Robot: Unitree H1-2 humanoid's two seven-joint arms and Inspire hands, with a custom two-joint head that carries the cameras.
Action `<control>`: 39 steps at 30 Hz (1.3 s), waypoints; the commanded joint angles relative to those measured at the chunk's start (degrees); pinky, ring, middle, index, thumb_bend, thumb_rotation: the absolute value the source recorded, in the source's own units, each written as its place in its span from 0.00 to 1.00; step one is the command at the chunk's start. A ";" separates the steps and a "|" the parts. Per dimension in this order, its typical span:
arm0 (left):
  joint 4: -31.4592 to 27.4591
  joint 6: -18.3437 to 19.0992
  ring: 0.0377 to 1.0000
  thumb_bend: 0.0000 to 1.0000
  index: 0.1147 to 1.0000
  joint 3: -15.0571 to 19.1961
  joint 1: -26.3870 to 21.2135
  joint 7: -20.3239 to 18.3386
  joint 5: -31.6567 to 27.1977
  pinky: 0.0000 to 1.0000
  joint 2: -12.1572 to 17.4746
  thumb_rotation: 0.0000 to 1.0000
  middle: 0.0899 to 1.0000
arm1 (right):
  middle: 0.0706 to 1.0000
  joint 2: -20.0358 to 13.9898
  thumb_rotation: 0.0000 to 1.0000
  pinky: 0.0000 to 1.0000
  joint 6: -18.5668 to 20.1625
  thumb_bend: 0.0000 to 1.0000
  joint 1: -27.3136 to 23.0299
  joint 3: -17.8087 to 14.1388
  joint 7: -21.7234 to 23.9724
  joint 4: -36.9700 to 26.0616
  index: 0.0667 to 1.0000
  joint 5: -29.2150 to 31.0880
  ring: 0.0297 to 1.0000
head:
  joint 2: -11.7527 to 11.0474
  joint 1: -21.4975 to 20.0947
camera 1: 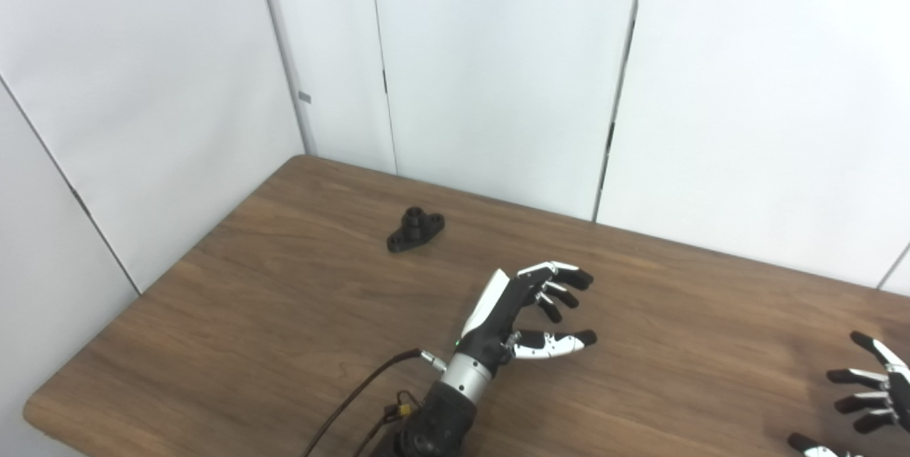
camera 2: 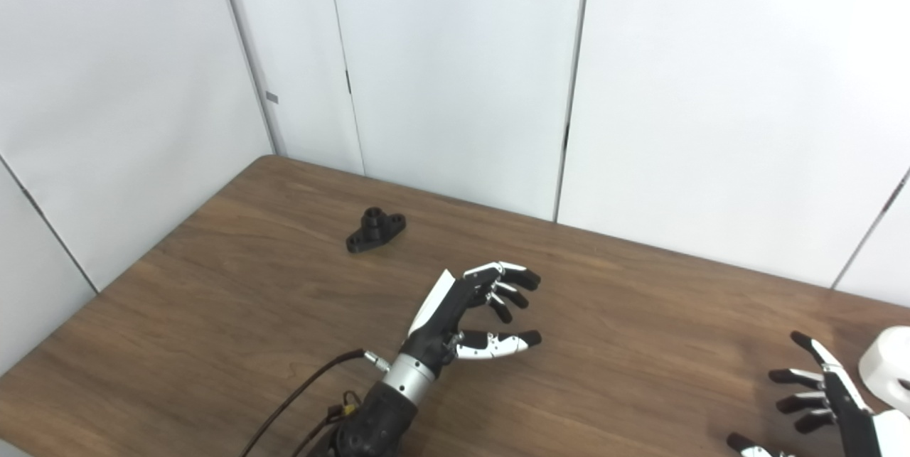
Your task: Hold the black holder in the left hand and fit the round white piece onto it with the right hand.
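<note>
Black holder: small black plastic holder (camera 1: 415, 229) with a round boss on a flat base, lying alone on the brown wooden table (camera 1: 234, 315), toward the far left corner; touched by no hand.
White piece: rounded white plastic piece (camera 2: 889, 369), cut by the picture border near the right edge of the table, visible in the right eye view only.
Left hand: left hand (camera 1: 530, 309) above the middle of the table, spread, empty, well apart from the holder.
Right hand: right hand (camera 2: 817, 393) just beside the white piece, spread, empty.
Progress: nothing gripped yet; judged as the very start.
Left to do: picking up both parts, then fitting.
</note>
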 commanded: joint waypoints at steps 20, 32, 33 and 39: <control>-9.03 7.61 0.53 0.73 0.57 3.57 -1.59 -7.05 -2.91 0.49 10.27 0.00 0.57 | 0.64 -1.54 0.11 0.42 -1.35 0.58 -1.81 -1.19 0.24 -1.32 0.83 1.94 0.53 | 0.96 -0.08; -12.50 10.35 0.64 0.77 0.58 9.30 -3.76 -0.55 3.79 0.53 12.68 0.00 0.65 | 0.64 -1.78 0.13 0.41 -2.03 0.57 -2.31 -1.26 -0.09 -0.47 0.82 1.82 0.52 | 1.02 0.21; -12.96 10.94 0.65 0.76 0.60 9.77 -3.87 0.27 5.12 0.57 12.91 0.00 0.67 | 0.64 -1.79 0.14 0.40 -2.09 0.57 -2.31 -1.25 -0.08 -0.47 0.82 1.86 0.52 | 1.02 0.21; -14.41 13.85 0.74 0.75 0.61 12.56 -4.83 2.78 8.54 0.62 14.19 0.00 0.72 | 0.64 -1.82 0.13 0.41 -2.12 0.58 -2.25 -1.34 0.08 -0.74 0.82 2.17 0.53 | 1.28 0.50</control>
